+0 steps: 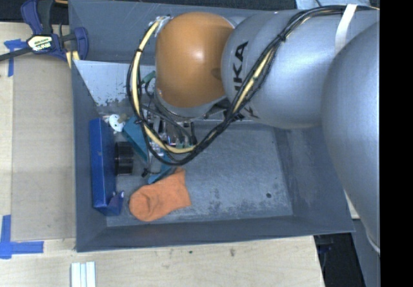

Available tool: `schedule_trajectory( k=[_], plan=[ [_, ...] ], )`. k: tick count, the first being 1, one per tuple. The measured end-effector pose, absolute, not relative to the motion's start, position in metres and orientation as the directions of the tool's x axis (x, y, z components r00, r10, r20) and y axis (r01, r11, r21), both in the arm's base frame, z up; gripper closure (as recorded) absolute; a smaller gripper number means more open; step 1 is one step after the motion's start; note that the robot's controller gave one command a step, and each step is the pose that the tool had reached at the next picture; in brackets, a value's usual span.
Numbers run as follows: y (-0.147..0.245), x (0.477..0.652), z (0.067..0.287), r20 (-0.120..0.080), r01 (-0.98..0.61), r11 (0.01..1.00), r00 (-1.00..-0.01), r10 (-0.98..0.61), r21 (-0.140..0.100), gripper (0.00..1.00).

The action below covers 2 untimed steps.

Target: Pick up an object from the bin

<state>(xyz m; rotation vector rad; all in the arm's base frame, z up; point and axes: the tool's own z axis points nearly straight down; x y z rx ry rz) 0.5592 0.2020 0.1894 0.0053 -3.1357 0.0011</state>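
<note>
My gripper [171, 132] hangs low over the left part of the bin, mostly hidden beneath the arm's orange cover. Just under it and to its left lies a teal-blue flat thing [138, 140], partly covered by the gripper. A black cylinder [124, 158] rests against that teal thing's left side. An orange cloth bundle [160, 197] lies just below the gripper, near the bin's front wall.
A long blue bar-shaped thing [100, 164] lies along the bin's left wall, with a small white piece [115, 123] at its far end. The big arm covers the bin's back and right side.
</note>
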Motion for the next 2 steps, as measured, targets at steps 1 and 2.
schedule_trajectory(
  k=[1, 2],
  plan=[
    [0.201, 0.561, 0.194, -0.002, 0.0, 1.0, -1.0, 0.0, 0.001, 0.0],
    [0.189, 0.534, 0.147, -0.004, -0.132, 0.991, -0.991, -0.132, 0.001, 0.0]
  ],
)
